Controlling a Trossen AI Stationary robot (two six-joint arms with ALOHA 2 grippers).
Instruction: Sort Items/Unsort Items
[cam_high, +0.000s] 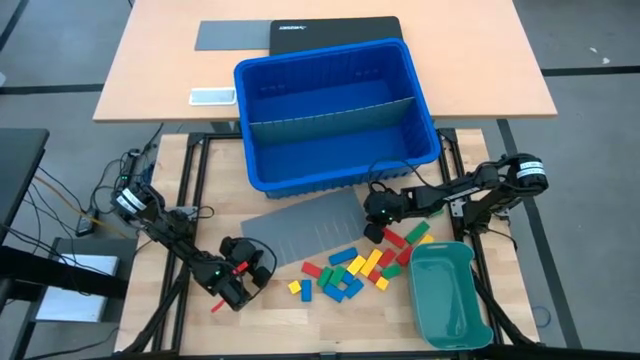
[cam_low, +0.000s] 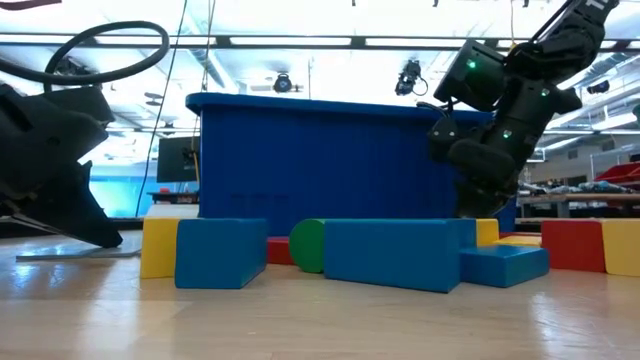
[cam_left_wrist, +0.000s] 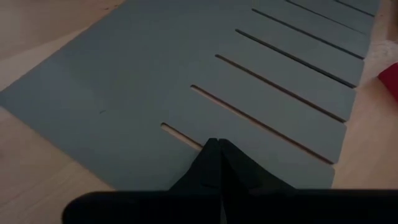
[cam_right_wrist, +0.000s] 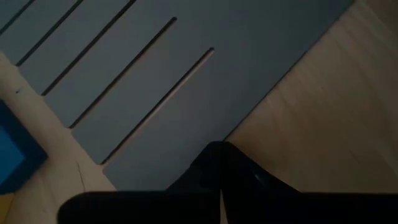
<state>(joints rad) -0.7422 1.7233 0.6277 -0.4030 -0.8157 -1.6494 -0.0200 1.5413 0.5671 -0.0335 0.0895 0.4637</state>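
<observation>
Grey slotted divider sheet (cam_high: 305, 222) is held by both clenched grippers: left gripper (cam_left_wrist: 219, 144) at one edge, right gripper (cam_right_wrist: 222, 146) at the other. The blocks (cam_high: 352, 268) lie scattered just beyond the right fingers. Sorting looks barely begun; next, open the right gripper.

One big blue bin (cam_high: 335, 110) stands at twelve o'clock. One grey slotted sheet (cam_high: 305, 228) lies at centre. One green tray (cam_high: 448, 295) sits at four o'clock. Roughly twenty small blocks (cam_high: 350, 272), red, yellow, green and blue, lie scattered around five o'clock; an exact count escapes me.
</observation>
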